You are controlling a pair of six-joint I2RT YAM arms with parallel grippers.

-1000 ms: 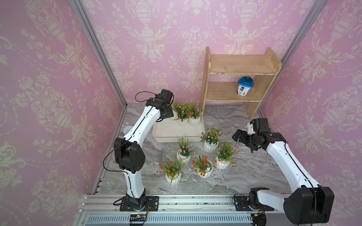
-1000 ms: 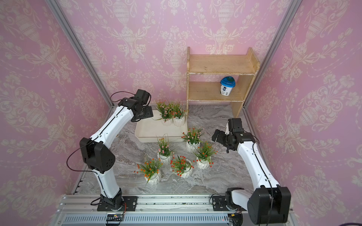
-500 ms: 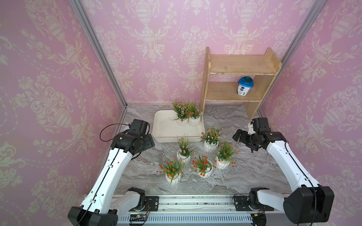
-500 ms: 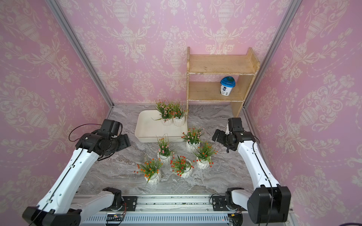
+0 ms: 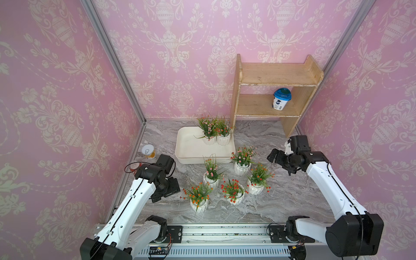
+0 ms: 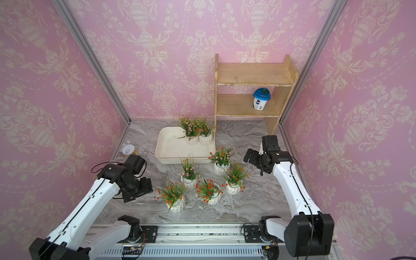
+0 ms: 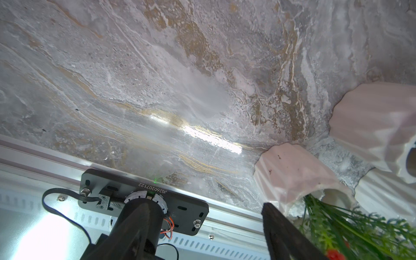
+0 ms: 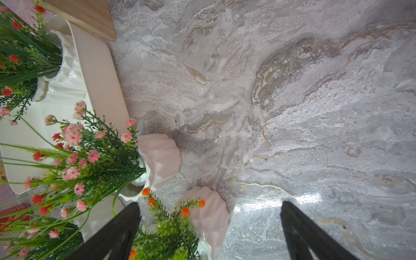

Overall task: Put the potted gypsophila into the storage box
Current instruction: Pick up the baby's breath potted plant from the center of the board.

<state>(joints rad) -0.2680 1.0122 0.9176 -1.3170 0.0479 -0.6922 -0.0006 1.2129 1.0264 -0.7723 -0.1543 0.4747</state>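
1. Your left hand [image 5: 171,190] hangs low over the surface [image 5: 281,202] at the front left. Its fingers stand apart with nothing between them.
2. In the left wrist view a white pot [image 7: 292,175] sits close beside one finger; you cannot tell whether they touch.
3. Your right hand [image 5: 275,158] is at the right of the loose pots, spread wide and holding nothing. In its wrist view the orange-flowered pot [image 8: 209,216] sits just inside one finger.
4. The box [image 5: 191,148] lies on the surface toward the back, just beside the wooden shelf [image 5: 270,76].
5. Two pots [image 5: 216,139] stand upright, side by side, in the box's back right corner.
6. Five pots are outside the box, upright on the surface in front of it: two pink [image 5: 242,167] [image 5: 210,180], two orange [image 5: 255,189] [image 5: 198,203] and one red [image 5: 235,198].
7. The pink one on the right stands just beside the box's front right corner.
8. A blue-lidded cup [image 5: 280,101] sits on the shelf's lower tier.
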